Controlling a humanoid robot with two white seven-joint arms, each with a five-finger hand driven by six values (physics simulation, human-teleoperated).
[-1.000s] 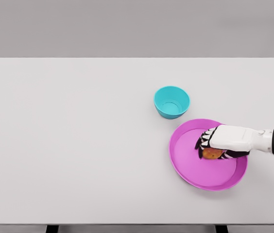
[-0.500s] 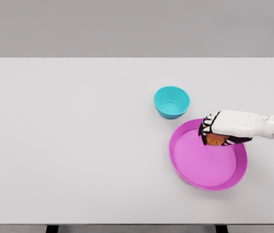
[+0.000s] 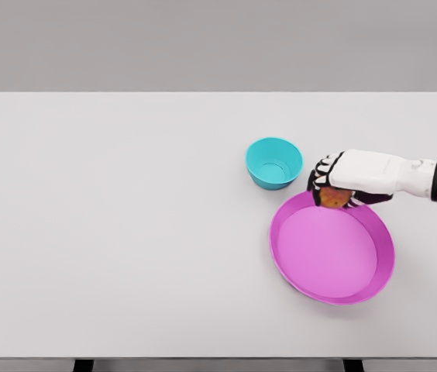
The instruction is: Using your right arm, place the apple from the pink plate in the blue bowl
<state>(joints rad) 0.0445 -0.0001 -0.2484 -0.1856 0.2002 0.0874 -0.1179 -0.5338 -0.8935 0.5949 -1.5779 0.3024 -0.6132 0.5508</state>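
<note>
Biggest worry here: dropping the apple (image 3: 332, 197) short of the target. Held in the right hand (image 3: 348, 180) with fingers (image 3: 319, 177) curled down over the top of it, so only the lower part peeks out underneath. Looks like a top-down cage grip rather than a firm pinch, though hard to tell how much of the fruit is actually pressed on. Any slip and it lands back on the pink plate (image 3: 284, 256) or rolls off across the white table (image 3: 125, 232).

Second worry: the blue bowl (image 3: 273, 163) is small, just up and left of the hand, centre-right of the frame, with not much opening to aim at. Releasing too early means hitting the near rim and bouncing out. Coming in too low could also knock the bowl with the knuckles and shove it away, seeing how light it looks.

As for position: apple sits right of centre, over the upper edge of the plate, apparently lifted clear of it, near the bowl but not over it yet. Plate otherwise bare.

Look of the thing: small, roundish, orange-yellow with a reddish tint, mostly hidden by the hand. Smooth and round, so probably a roller if it gets loose.

Left arm nowhere in frame.
</note>
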